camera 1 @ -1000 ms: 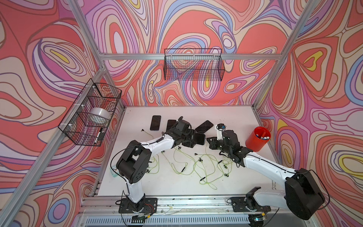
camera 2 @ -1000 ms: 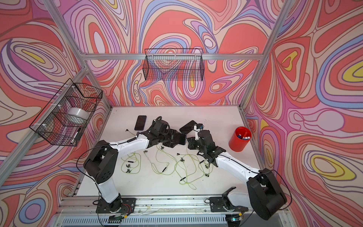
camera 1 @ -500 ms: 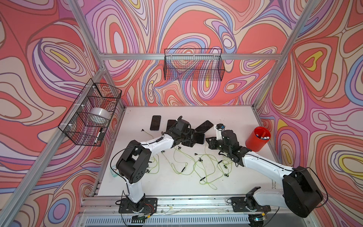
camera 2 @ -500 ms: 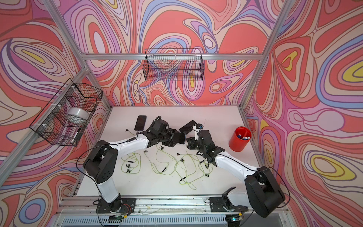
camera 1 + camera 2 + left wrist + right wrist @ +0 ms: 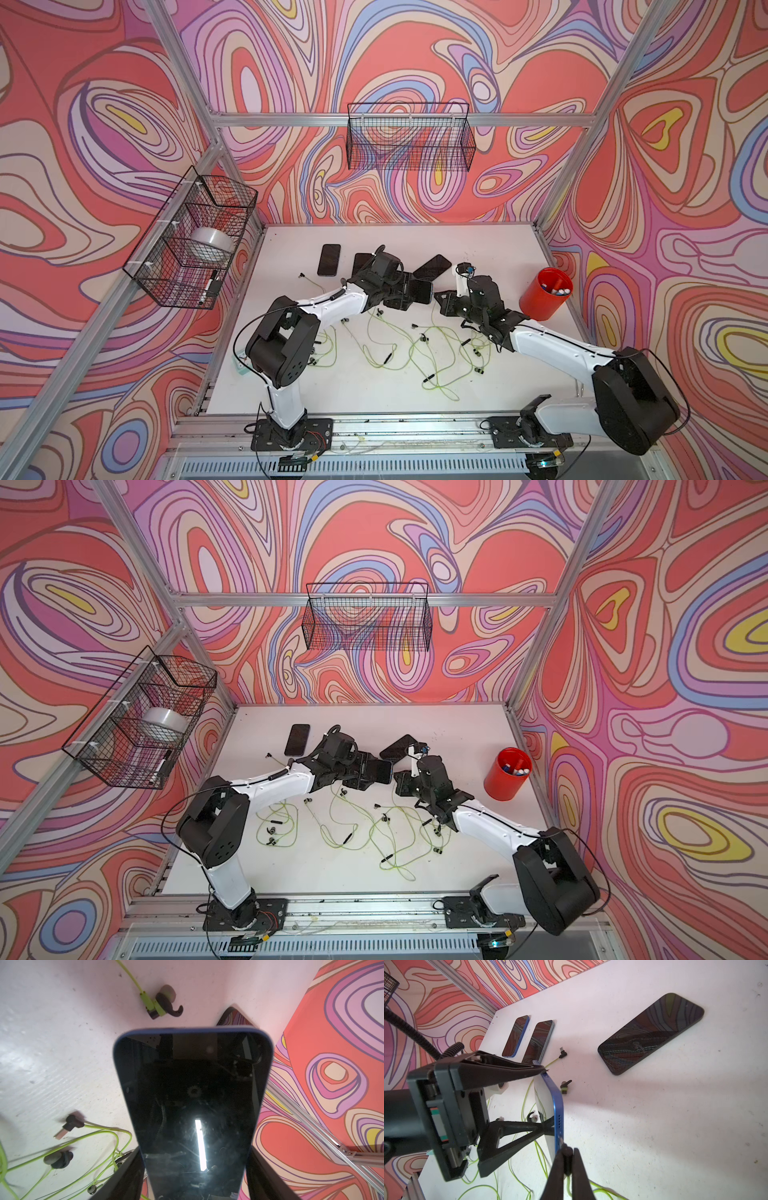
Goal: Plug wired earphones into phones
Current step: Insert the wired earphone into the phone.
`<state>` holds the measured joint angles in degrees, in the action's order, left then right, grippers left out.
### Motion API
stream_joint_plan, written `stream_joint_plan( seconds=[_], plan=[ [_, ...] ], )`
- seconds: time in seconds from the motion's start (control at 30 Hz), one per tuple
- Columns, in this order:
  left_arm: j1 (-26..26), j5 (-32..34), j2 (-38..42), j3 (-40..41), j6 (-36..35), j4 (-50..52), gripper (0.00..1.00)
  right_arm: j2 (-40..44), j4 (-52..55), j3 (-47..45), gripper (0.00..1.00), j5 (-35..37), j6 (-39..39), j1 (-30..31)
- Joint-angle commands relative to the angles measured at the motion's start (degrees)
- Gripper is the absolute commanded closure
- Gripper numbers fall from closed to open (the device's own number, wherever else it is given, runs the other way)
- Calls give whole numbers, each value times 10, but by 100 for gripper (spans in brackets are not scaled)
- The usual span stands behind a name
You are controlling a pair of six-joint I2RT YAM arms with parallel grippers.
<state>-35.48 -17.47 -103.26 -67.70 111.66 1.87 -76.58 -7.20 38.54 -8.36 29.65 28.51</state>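
Sprawling over the near half of the surface (image 5: 353,399), the earphones (image 5: 415,347) lie as loose yellow-green cords from about 7 to 5 o'clock. Earbuds and black remotes are scattered among them. The cords cross one another, and which belongs to which set cannot be told.

Past them, near the middle, the left fingers (image 5: 527,1069) are clamped on the long sides of a phone (image 5: 558,1105). They hold it clear of the surface, its short end turned toward 3 o'clock. The right fingers (image 5: 559,1167), reaching in from 4 o'clock, are pinched tight on a small dark plug (image 5: 566,1152). Its metal tip meets the phone's blue end beside the row of speaker holes; whether it sits fully in the port cannot be told. A yellow-green cord shows just behind these fingers.

Farther out, a slanted phone (image 5: 432,267) lies flat at about 1 o'clock, screen up. A pair of phones (image 5: 516,1035) lies side by side at 11 o'clock, and in both top views the left arm hides part of one. A loose plug (image 5: 562,1053) rests near that pair.

At 3 o'clock stands a red cup (image 5: 544,299) holding markers (image 5: 557,287). A wire basket (image 5: 409,137) hangs on the far wall at 12 o'clock. A side basket (image 5: 166,266) at 9 o'clock holds a tape roll (image 5: 212,243).
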Motion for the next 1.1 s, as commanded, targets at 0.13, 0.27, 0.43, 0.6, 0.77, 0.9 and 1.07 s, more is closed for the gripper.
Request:
stream_joint_plan(
  seconds=[0.13, 0.27, 0.43, 0.6, 0.77, 0.9, 1.07],
  plan=[
    [-4, -41, 24, -5, 3, -24, 100, -11, 8, -4, 100, 13, -20, 0],
    [-4, -45, 24, -2, 2, -23, 100, -17, 3, 5, 100, 12, -24, 0],
    [-7, -53, 21, -4, 1, -27, 100, -33, 3, 23, 100, 6, -35, 0],
    [-8, -60, 16, -6, 3, -33, 100, -44, 3, 41, 100, -10, -44, 0],
    [-8, -66, 9, -1, 13, -47, 100, -43, -4, 50, 100, -20, -45, 0],
    [-8, -73, 3, 0, 20, -61, 100, -42, -4, 58, 100, -19, -54, 0],
    [-12, -81, 0, -4, 28, -76, 100, -66, -1, 73, 100, -32, -55, 0]
  ],
)
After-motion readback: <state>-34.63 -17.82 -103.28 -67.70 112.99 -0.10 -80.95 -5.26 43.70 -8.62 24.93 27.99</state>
